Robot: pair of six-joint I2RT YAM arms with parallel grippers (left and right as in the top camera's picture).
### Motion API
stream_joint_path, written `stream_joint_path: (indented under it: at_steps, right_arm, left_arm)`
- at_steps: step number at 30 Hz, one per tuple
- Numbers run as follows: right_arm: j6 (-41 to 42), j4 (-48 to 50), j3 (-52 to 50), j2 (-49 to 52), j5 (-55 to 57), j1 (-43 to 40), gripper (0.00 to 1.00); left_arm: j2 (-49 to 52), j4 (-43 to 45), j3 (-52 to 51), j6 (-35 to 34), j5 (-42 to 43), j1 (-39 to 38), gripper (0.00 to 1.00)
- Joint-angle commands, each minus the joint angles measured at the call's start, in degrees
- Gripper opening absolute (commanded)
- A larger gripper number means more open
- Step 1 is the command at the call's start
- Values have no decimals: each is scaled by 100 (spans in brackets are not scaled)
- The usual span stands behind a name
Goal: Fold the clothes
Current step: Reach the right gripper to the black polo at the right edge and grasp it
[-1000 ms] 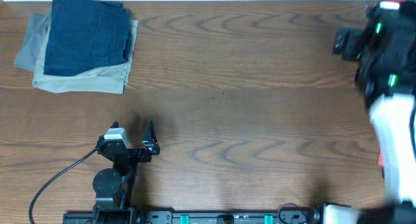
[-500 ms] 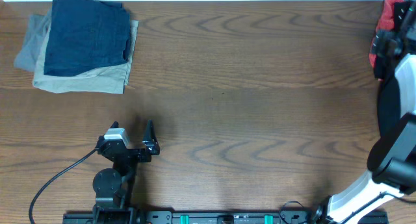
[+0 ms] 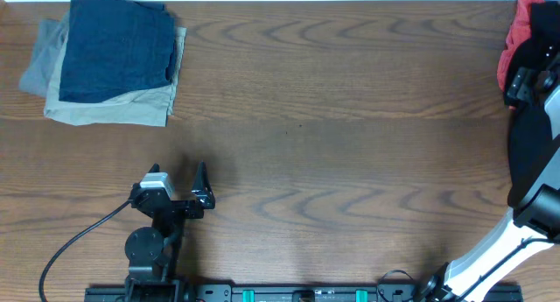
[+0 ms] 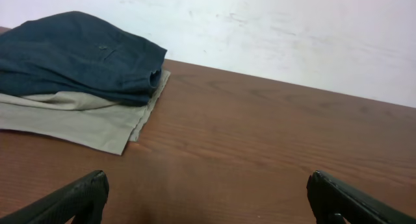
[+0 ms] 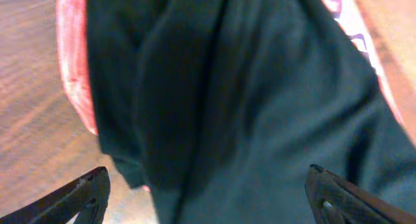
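Note:
The clothes, a black shirt (image 5: 247,87), lie crumpled on top of a red t-shirt (image 5: 75,74) at the table's far right corner. From overhead, only a dark patch of the black shirt (image 3: 546,22) shows at the frame edge. My right gripper (image 5: 207,185) hovers close over the black fabric, open, with a finger on either side of a fold and nothing pinched. My left gripper (image 3: 178,175) is held up at the front left, open and empty over bare wood (image 4: 207,185). The shirt's collar and sleeves are hidden.
A folded stack sits at the far left corner: a navy garment (image 3: 118,48) on a tan one (image 3: 114,109), with grey (image 3: 35,70) peeking out. The right arm (image 3: 534,162) runs along the table's right edge. Red cloth (image 3: 514,41) shows beside it.
The right arm has swung out to the far right corner and come down over the red and black pile. The left arm has not moved.

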Motion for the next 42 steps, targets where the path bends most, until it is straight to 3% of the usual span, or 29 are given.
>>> stream_joint_path:
  at_steps: [1,4,6,11,16,18,19,20,21,24,32,34,41,42]
  right_arm:
    - [28,83,90,214,-461,-39,96]
    - [46,155,90,280,-479,-39,96]
    - [50,212,90,317,-463,-42,89]
    - [192,269,90,341,-466,-61,60]
    - [345,264,90,341,-468,-61,22]
    - [417,262,90,341,-466,-61,15]
    - [420,249,90,341,-466,-61,17]
    - [417,243,90,341,-466,-61,30]
    - [417,236,90,341,-466,-61,54]
    - [413,234,90,341,-463,-63,72]
    - [415,380,90,527,-463,-70,70]
    - [415,376,90,568,-463,-81,61]
    - [439,409,92,568,-461,-94,5]
    - [481,391,92,560,-459,-101,1]
  left_arm:
    - [4,-199,-90,-42,136,20,98]
    - [4,-199,-90,-42,136,20,98]
    - [4,-199,-90,-42,136,20,98]
    - [4,-199,-90,-42,136,20,98]
    - [4,-199,-90,-42,136,20,98]
    - [4,-199,-90,-42,136,20,98]
    - [4,-199,-90,-42,136,20,98]
    - [4,-199,-90,-42,133,20,98]
    - [4,-199,-90,-42,136,20,98]
    - [4,-199,-90,-42,136,20,98]
    - [4,-199,-90,-42,136,20,98]
    - [4,-199,-90,-42,136,20,98]
    - [4,-199,-90,-42,136,20,98]
    - [4,-199,-90,-42,136,20,98]
